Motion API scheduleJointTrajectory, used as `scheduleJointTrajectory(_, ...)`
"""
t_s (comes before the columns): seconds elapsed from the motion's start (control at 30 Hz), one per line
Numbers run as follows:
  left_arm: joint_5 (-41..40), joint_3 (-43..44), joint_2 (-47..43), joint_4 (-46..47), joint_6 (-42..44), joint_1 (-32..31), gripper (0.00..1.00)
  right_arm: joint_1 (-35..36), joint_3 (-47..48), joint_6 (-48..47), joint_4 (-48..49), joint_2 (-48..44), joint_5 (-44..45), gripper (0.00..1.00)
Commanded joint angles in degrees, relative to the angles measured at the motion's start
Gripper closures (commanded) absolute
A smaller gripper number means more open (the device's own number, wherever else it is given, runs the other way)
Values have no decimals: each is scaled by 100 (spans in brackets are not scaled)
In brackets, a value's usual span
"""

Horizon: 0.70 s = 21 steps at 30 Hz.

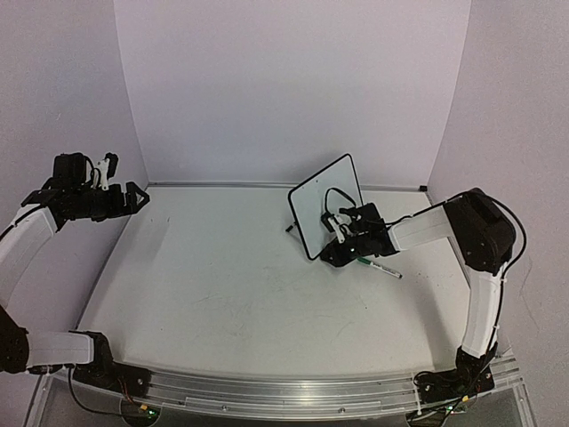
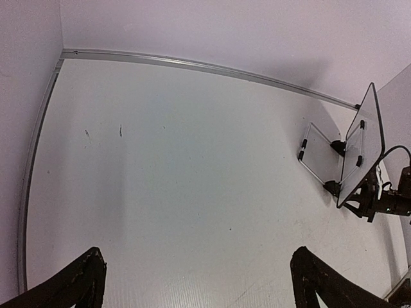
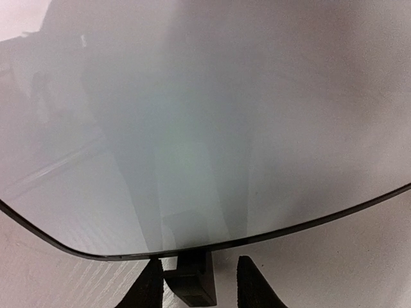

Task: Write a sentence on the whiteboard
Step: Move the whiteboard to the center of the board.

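Observation:
The whiteboard (image 1: 322, 203) stands tilted on the table at the back right, with a thin black frame. It fills the right wrist view (image 3: 205, 128), and its face looks blank; no green sentence shows in any view. My right gripper (image 1: 334, 254) is low at the board's bottom edge. It is open (image 3: 196, 285), with a finger on each side of a black foot (image 3: 192, 289) of the board. A white marker pen with a green cap (image 1: 380, 267) lies on the table just right of it. My left gripper (image 1: 135, 197) is raised at the far left, open (image 2: 196, 285) and empty.
In the left wrist view the board (image 2: 363, 138) shows edge-on at the right, with a wire stand (image 2: 314, 157) behind it. A metal rail (image 2: 192, 63) runs along the table's back edge. Purple walls enclose the table on three sides.

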Motion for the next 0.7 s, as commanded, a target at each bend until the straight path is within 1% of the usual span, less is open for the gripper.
scheduleJointTrajectory(0.0, 58, 47, 33, 148, 85, 15, 1, 176, 42, -40, 277, 128, 306, 72)
scheduleJointTrajectory(0.1, 58, 59, 44, 142, 81, 16, 1, 289, -54, -48, 377, 68, 536, 84)
scheduleJointTrajectory(0.23, 42, 56, 38, 138, 82, 17, 1, 508, -213, -42, 512, -64, 985, 91)
scheduleJointTrajectory(0.37, 20, 50, 24, 143, 75, 15, 1, 861, -336, 60, 588, -197, 1778, 100)
scheduleJointTrajectory(0.5, 0, 50, 11, 140, 69, 15, 0, 1239, -331, 425, 529, -207, 2496, 100)
scheduleJointTrajectory(0.67, -8, 42, 12, 138, 49, 15, 1, 1775, -77, 1114, 67, -25, 3190, 100)
